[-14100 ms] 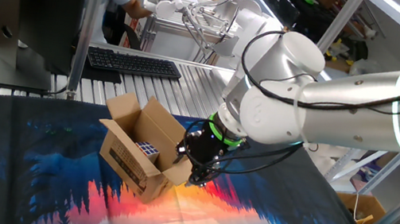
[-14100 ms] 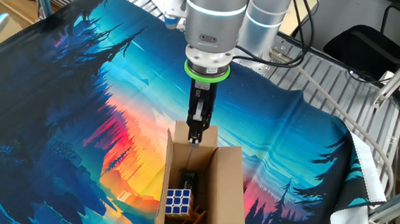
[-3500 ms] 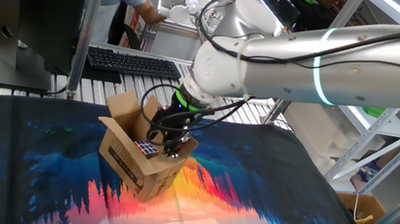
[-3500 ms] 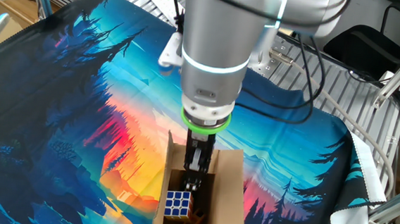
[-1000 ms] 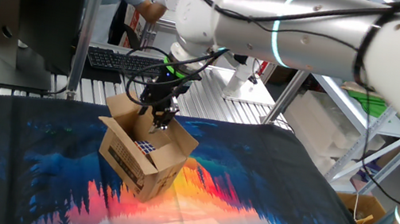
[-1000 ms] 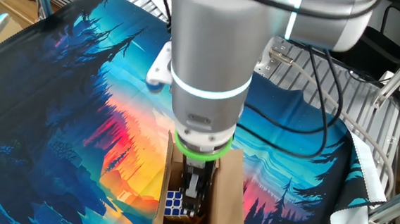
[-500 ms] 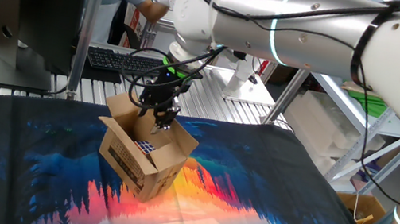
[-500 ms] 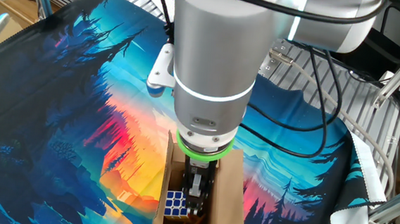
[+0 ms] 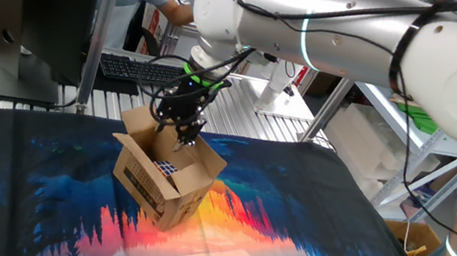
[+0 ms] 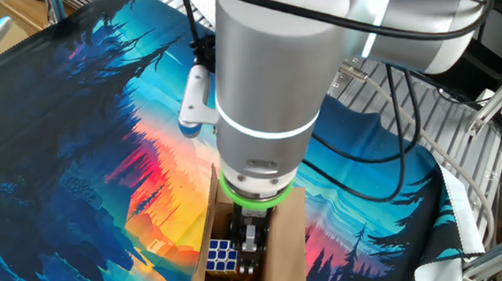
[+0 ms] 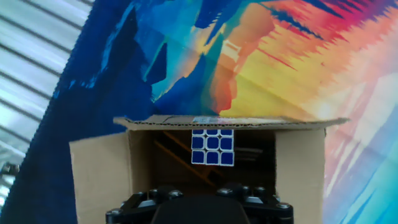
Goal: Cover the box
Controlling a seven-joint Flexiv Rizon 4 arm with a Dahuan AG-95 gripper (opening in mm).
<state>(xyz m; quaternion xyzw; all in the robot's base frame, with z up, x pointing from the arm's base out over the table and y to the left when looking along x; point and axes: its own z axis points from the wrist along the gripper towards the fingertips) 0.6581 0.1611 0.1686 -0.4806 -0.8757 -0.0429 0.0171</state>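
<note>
One box point(image 9: 161, 172) stands on the printed cloth point(image 9: 304, 232) that covers the table, toward the cloth's edge nearest the keyboard point(image 9: 153, 72) in one fixed view. It is brown corrugated cardboard with black print on its long side, and it is open at the top. Its flaps stand up or splay outward, and in that view the flap nearest the arm leans out over the cloth. A cube point(image 11: 212, 147) with blue squares on the face that shows lies inside the box; in the hand view it sits close to the far wall, with dark slats or sticks beside it that are too dim to name. The gripper point(image 9: 184, 132) hangs at the box's opening, pointing down, with the black hand and green ring above it; in the other fixed view the gripper point(image 10: 248, 245) sits just beside the cube point(image 10: 223, 255), seemingly a little apart, though contact cannot be ruled out. Its jaws are hidden by the wrist in that view and too small in the first, and the hand view shows only the black base of the tool, so how far they stand apart cannot be told. Nothing can be seen between them.
</note>
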